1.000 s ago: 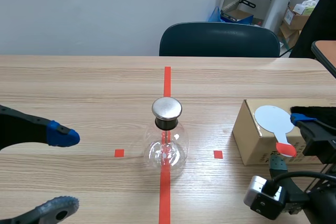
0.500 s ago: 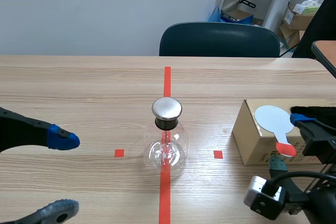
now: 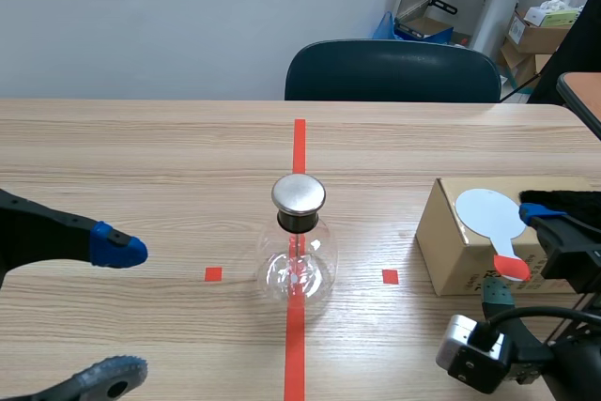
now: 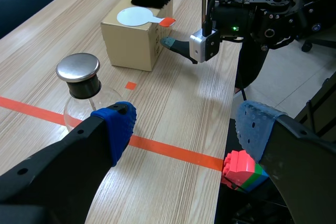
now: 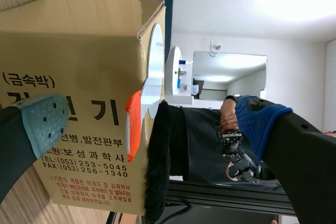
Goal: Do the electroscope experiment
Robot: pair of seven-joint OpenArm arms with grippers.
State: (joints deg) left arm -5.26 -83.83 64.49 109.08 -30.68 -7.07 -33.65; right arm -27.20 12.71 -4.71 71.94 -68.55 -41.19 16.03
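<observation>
The electroscope, a clear glass flask [image 3: 298,269] with a round metal cap [image 3: 299,193], stands on the red centre line; its cap [image 4: 78,66] also shows ahead of my left gripper. That left gripper [image 3: 116,315] is part open, well above the table to the flask's left and apart from it, also seen from its own wrist [image 4: 184,128]. On the cardboard box [image 3: 449,255] lie a white disc paddle [image 3: 487,212] with an orange-red handle [image 5: 133,124] and a black fur strip [image 5: 157,166]. My right gripper [image 3: 518,253] is open, its fingers straddling the box's near edge by the handle [image 5: 149,124].
A dark blue chair [image 3: 392,70] stands behind the table's far edge. A red and green toy brick [image 4: 241,169] sits just past the table's near edge, beside my left gripper. Boxes and clutter [image 3: 533,25] fill the back right corner.
My left gripper has barely moved, staying part open. The right arm, the flask and the box have not moved.
</observation>
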